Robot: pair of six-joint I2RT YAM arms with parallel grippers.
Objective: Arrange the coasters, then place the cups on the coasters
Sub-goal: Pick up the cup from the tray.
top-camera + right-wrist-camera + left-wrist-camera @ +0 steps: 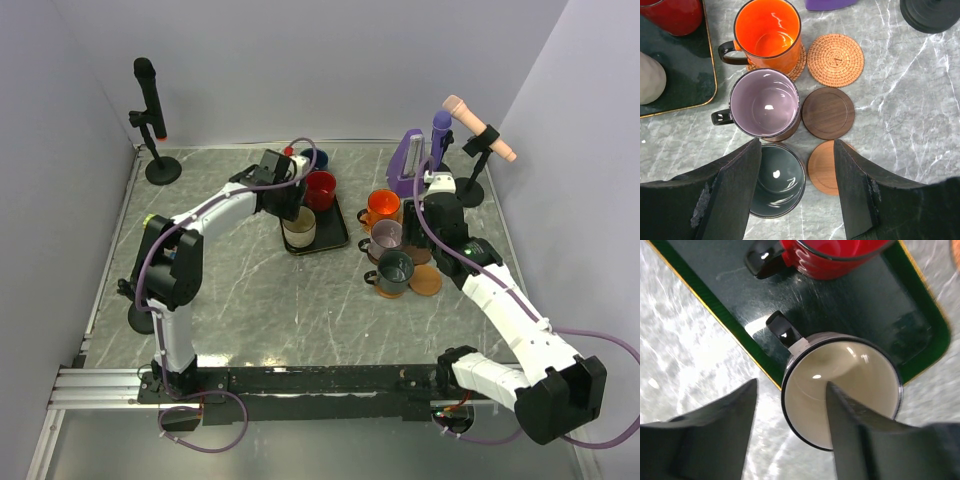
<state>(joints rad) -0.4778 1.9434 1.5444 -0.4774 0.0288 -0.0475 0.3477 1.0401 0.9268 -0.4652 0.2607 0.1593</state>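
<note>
The cream cup (840, 385) stands at the front of the black tray (850, 305), behind it the red cup (830, 257). My left gripper (790, 432) is open. One finger (852, 435) is down inside the cream cup and the other stands outside, apart from its wall. A navy cup (315, 158) peeks out behind the arm. My right gripper (797, 185) hangs open above the dark grey-green cup (777, 182) and a tan coaster (822, 167). The orange cup (767, 35) sits on a woven coaster (796, 65), the mauve cup (765, 102) on a brown one. A woven coaster (835, 60) and a dark brown coaster (827, 113) lie bare.
A black microphone stand (150, 110) is at the back left. A purple object (408, 160) and a second stand (475, 150) with a round black base (932, 12) are close behind the coasters. Grey walls enclose the marble table.
</note>
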